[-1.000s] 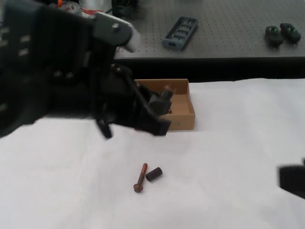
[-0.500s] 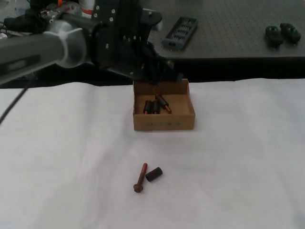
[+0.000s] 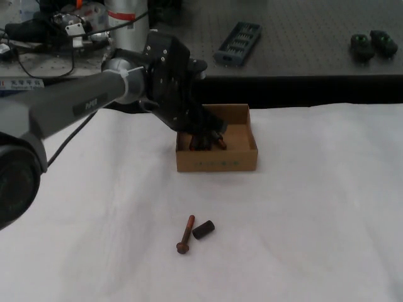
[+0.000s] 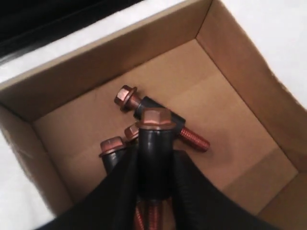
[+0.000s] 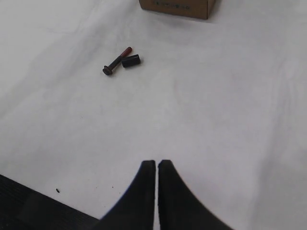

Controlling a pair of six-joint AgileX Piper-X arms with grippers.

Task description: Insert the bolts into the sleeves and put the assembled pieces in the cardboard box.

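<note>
Black left tool (image 4: 154,165) clamps a sleeved bolt (image 4: 157,120) over the cardboard box (image 4: 240,67), half-hiding other pieces (image 4: 111,148).

- Pale lettering on the tube of the left arm (image 3: 88,104), well behind the jaws: too small to read.
- Faint marks on the front wall of the cardboard box (image 3: 217,163), just beside the jaws: unreadable.

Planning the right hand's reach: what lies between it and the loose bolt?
Only bare white sheet, in the right wrist view, between right hand and loose bolt.
</note>
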